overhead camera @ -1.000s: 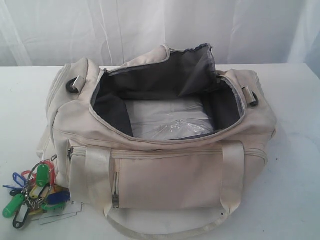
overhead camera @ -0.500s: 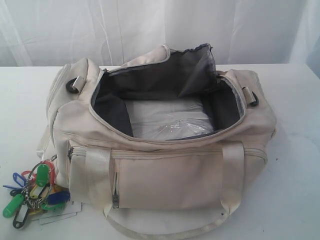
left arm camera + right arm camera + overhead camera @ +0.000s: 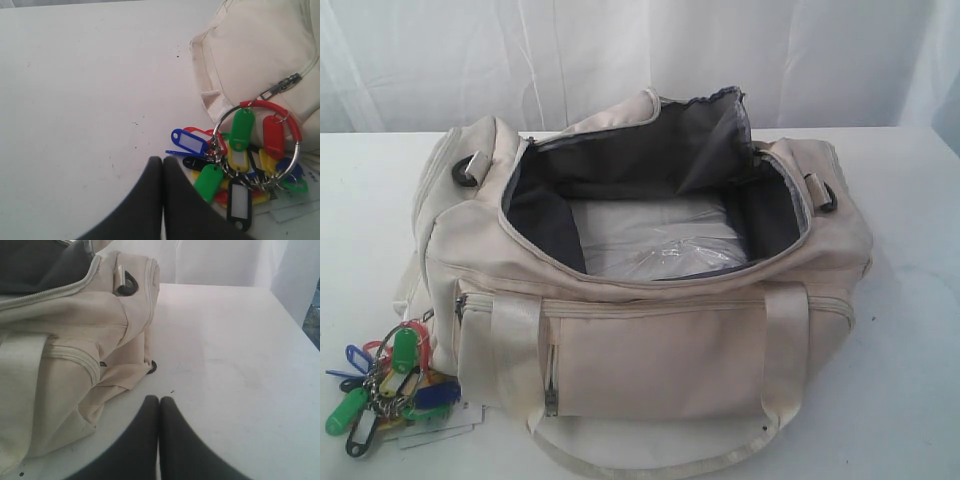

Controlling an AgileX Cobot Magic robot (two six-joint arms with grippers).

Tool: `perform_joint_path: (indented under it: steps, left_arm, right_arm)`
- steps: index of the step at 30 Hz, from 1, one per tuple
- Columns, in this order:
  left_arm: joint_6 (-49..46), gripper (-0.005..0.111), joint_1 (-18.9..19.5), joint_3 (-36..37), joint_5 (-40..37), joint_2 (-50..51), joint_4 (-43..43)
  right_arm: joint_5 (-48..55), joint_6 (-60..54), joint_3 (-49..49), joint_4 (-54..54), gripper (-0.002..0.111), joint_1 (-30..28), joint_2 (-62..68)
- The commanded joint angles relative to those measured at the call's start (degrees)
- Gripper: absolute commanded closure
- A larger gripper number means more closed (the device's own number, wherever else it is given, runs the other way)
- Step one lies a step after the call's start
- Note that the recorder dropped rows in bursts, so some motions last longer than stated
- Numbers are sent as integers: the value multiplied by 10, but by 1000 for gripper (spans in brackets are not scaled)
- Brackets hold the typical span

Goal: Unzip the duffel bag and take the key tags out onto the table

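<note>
green, blue, yellow and red plastic key tags [image 3: 390, 385] on a metal ring lie on the white table [image 3: 910, 400] at 8 o'clock in the exterior view. they rest partly over a white paper label [image 3: 445, 428] and appear to touch the near left corner of the cream duffel bag [image 3: 660, 350]. behind them, toward 12 o'clock, the bag's top stands unzipped, showing grey lining and a clear plastic sheet [image 3: 670, 255]. no tags are seen inside, so the task reads as done or nearly so.

risk: because the ring seems to lean on the bag's end, a bump to the bag or a low pass of an arm would probably drag or scatter the bunch.

left gripper [image 3: 161, 160]: fingers pressed fully together and empty, over bare table just beside the tags, not touching them as far as shows.

right gripper [image 3: 159, 399]: likewise fully closed and empty, over the table near the bag's right end, apart from it.
</note>
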State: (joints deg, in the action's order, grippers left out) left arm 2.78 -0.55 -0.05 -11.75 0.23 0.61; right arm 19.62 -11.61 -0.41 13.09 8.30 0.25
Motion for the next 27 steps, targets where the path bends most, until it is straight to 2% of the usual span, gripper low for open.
perform_joint_path:
  steps: [1,6,12,27]
  left_arm:
    - [1,107,-2,0,2,-2,6]
    - [1,107,-2,0,2,-2,6]
    - [1,107,-2,0,2,-2,6]
    - [1,107,-2,0,2,-2,6]
  right_arm:
    - [2,-2,4,3,108,-3,-2]
    - [-4,-2,4,-4,108,-3,-2]
    - [-4,-2,4,-163,108,-3,-2]
    - [-4,-2,4,-163,108,-3,-2]
